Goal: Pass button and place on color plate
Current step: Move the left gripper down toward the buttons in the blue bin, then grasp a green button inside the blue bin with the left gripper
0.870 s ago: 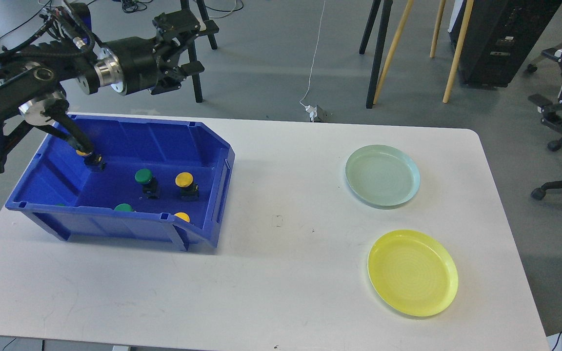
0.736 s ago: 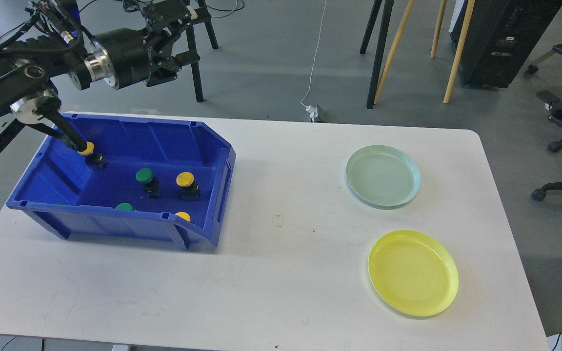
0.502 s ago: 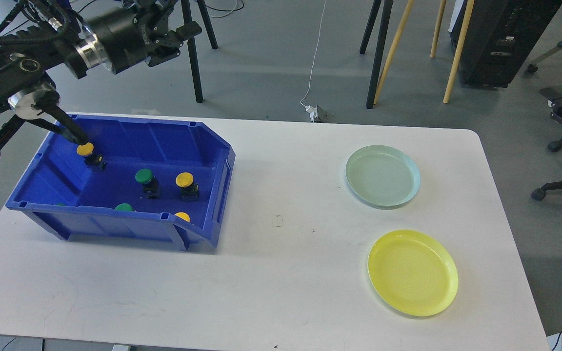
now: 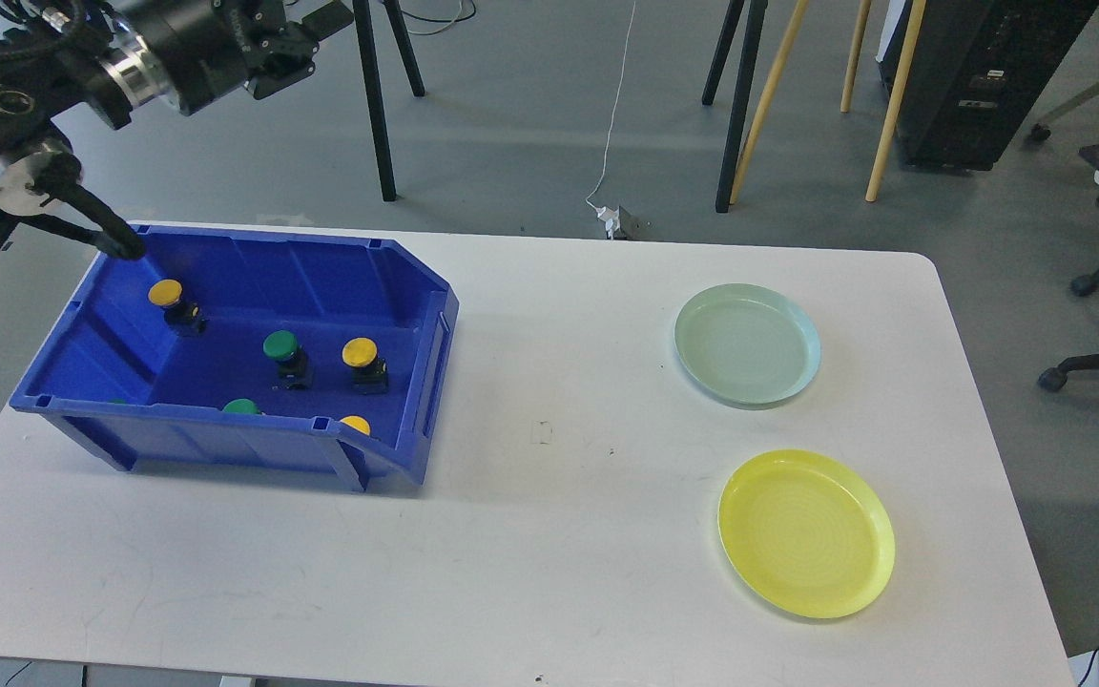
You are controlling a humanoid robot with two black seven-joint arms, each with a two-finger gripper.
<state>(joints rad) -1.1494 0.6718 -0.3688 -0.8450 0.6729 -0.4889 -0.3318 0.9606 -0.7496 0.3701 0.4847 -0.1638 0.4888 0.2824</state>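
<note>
1. My left gripper (image 4: 306, 27) is still rising, up high past the far left corner of the blue bin (image 4: 416, 315), well clear of everything. It's half cut off at the top edge, so I honestly can't tell if the fingers are spread or pinched. Nothing visibly in it.
2. Right gripper is only partly in view, at the far right edge.
3. Buttons all sit in the bin. The far-left yellow button (image 4: 166, 293) looks easiest to me, standing alone with room around it.
4. It stands roughly upright, cap up, black base down, long axis near vertical.
5. Green plate (image 4: 748, 343) and yellow plate (image 4: 805, 534) sit on the right of the table (image 4: 549, 572), probably the right arm's side, hence the pass.
</note>
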